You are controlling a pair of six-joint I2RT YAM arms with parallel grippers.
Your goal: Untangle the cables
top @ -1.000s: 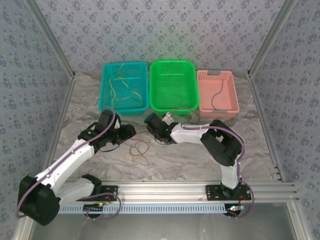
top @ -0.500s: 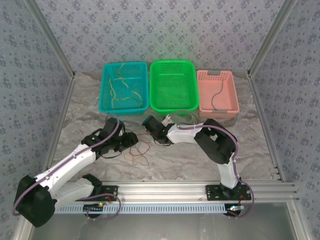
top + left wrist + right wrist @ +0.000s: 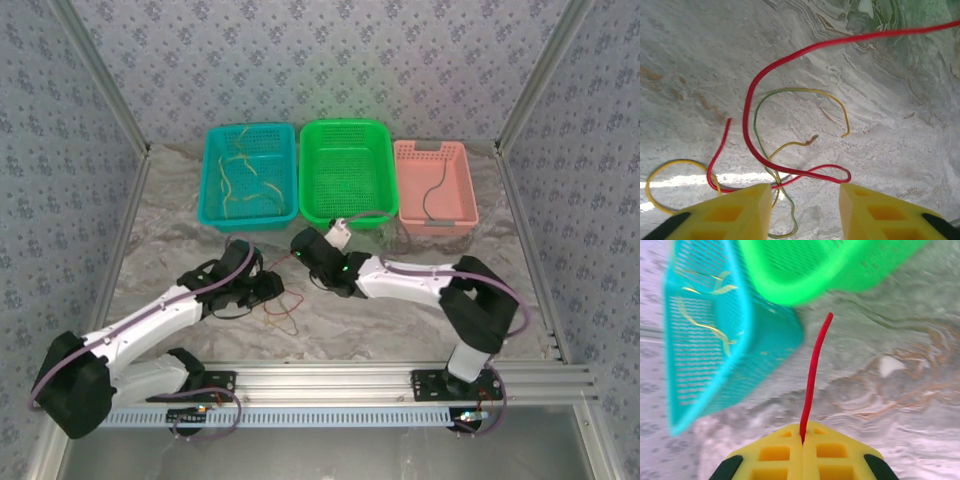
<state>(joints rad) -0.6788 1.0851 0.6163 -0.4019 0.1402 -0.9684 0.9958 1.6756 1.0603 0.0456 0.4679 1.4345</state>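
Marbled grey table carries your cables, a red, yellow and green tangle lying just ahead of your left claw, whose fingers stand apart. Your right claw is clamped on the red cable, with the teal basket and green basket standing close beyond it.

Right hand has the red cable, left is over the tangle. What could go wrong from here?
1. The right hand is shut on the red cable near its free end, so a hard pull might slip it out.
2. The red cable loops across the green-yellow cable, and the left hand is open, pinning nothing, so pulling may drag both cables along rather than separate them.
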